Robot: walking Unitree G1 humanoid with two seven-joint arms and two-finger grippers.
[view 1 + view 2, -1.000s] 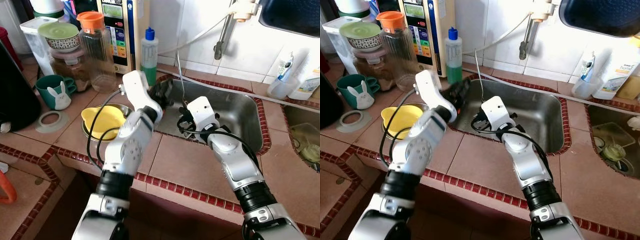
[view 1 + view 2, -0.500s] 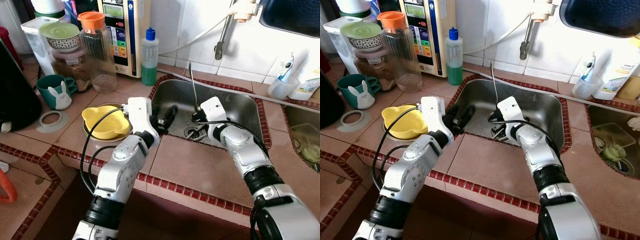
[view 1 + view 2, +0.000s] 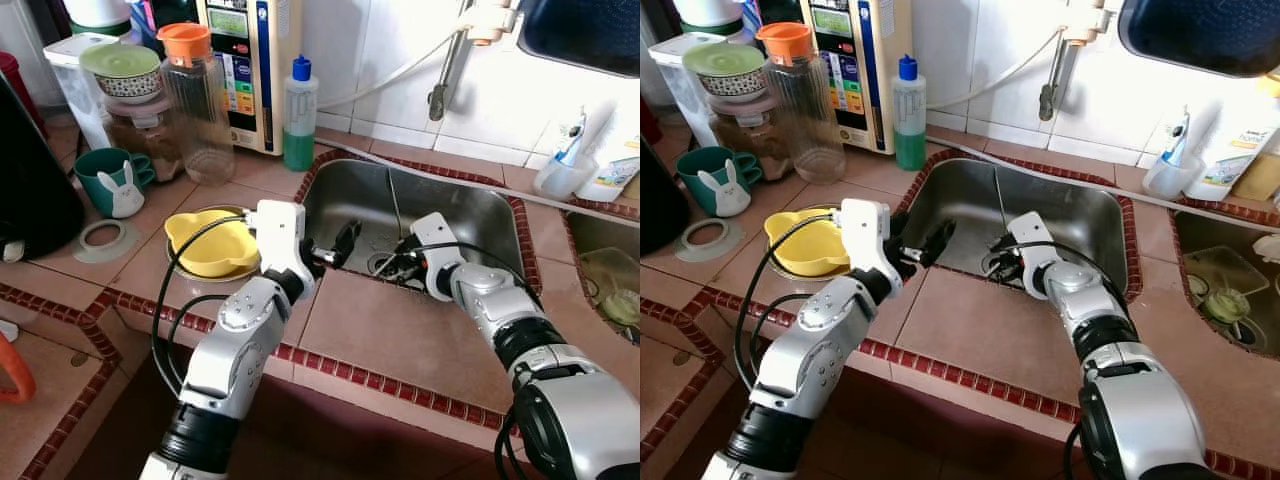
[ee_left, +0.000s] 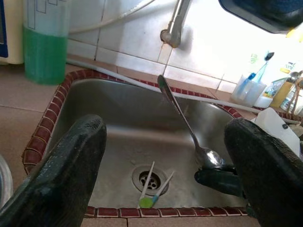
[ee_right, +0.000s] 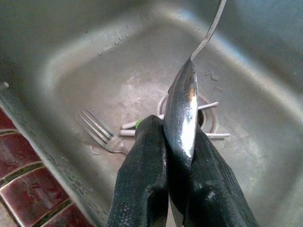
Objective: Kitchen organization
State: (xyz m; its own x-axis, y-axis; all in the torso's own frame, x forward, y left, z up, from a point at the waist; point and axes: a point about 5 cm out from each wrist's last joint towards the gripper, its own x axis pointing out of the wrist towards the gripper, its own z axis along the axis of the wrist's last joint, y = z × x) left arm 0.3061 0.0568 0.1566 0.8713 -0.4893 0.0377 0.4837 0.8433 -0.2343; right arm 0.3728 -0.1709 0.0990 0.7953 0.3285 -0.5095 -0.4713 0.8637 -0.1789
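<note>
My right gripper (image 3: 405, 262) reaches down into the steel sink (image 3: 480, 215) and is shut on the bowl of a metal spoon (image 3: 395, 205). The spoon's thin handle stands upward. The right wrist view has the spoon's bowl (image 5: 182, 109) pinched between the black fingers (image 5: 147, 179), above the drain. A fork (image 5: 102, 132) and green-and-white sticks (image 4: 151, 187) lie on the sink floor by the drain. Over the sink's front left rim hangs my left gripper (image 3: 335, 248), open, holding nothing.
A yellow bowl (image 3: 210, 243) sits on the tiled counter left of the sink. Behind it stand a green soap bottle (image 3: 297, 115), an orange-lidded jar (image 3: 195, 100) and a teal bunny mug (image 3: 112, 180). The tap (image 3: 445, 70) hangs above the sink. A second basin (image 3: 605, 270) lies at the right.
My right gripper has carried the spoon lower and farther right into the sink. My left gripper has dropped from over the sink's left corner back to its front rim.
</note>
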